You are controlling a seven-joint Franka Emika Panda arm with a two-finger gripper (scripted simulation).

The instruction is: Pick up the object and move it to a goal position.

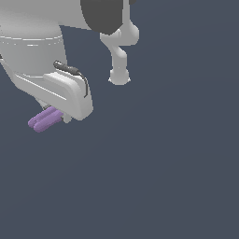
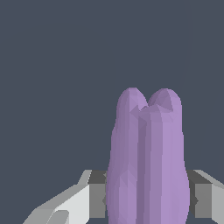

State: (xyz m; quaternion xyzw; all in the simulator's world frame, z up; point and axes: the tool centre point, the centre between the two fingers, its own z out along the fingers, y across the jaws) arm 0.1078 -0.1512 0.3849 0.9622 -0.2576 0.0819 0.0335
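The setting is a plain simulated space: one flat, even slate-blue ground [image 1: 168, 177] fills both views, with no edges, walls, seams, markings or shadows to separate a surface from a backdrop, so it cannot be told whether this is a bench top or a floor, nor how high anything sits above it. In the exterior view the white arm [image 1: 32, 42] occupies the upper left, its broad pale body crossed by a dark cable [image 1: 70, 70] on the hand housing, and a dark round joint [image 1: 105, 14] shows at the top edge. To the right of the housing a smaller white part of the robot, a curved neck ending in a round foot-like end [image 1: 119, 74], appears farther off against the same blue. The object [image 1: 45, 119], a light-purple piece made of two rounded rods joined side by side, pokes out from under the housing at the exterior view's left, slanting down toward the left. The gripper [image 1: 60, 114] itself is mostly hidden behind the housing there. The wrist view gives the clearer account: the object [image 2: 146, 162] stands large in the middle of the picture, its two rounded ends pointing away from the camera, and the gripper [image 2: 148, 197] is clenched on it, with a grey-padded white finger [image 2: 94, 197] pressed against one side and the other finger [image 2: 203, 199] against the opposite side. Nothing else lies on the blue ground in either view.
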